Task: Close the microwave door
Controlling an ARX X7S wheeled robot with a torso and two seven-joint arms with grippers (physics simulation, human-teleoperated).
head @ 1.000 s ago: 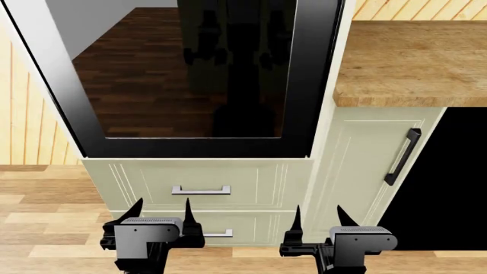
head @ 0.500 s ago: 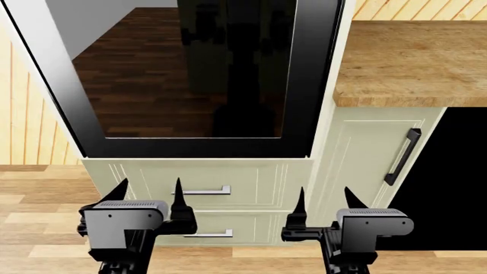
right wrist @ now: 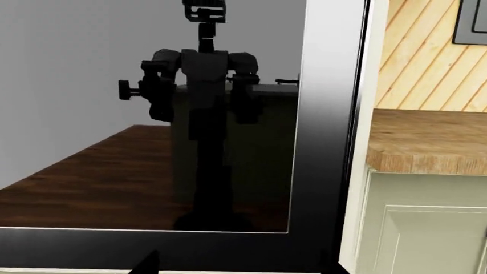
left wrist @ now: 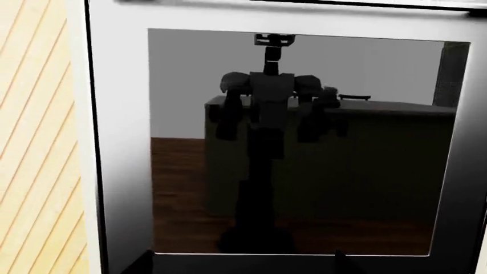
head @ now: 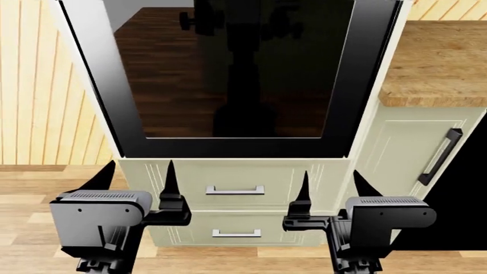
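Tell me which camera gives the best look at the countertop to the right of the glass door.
The right wrist view: the wooden countertop shows its top and front edge, beside the glass door. The head view catches only a corner of it at the frame edge. The left wrist view shows none of it, only the door.

We are facing the glass door (head: 236, 74), which is standing directly above two stacked drawers (head: 234, 191). The counter (head: 437, 63) is lying to its right, above a handled cabinet door (head: 411, 154).

Both grippers (head: 136, 185) (head: 332, 188) low, jaws seemingly apart
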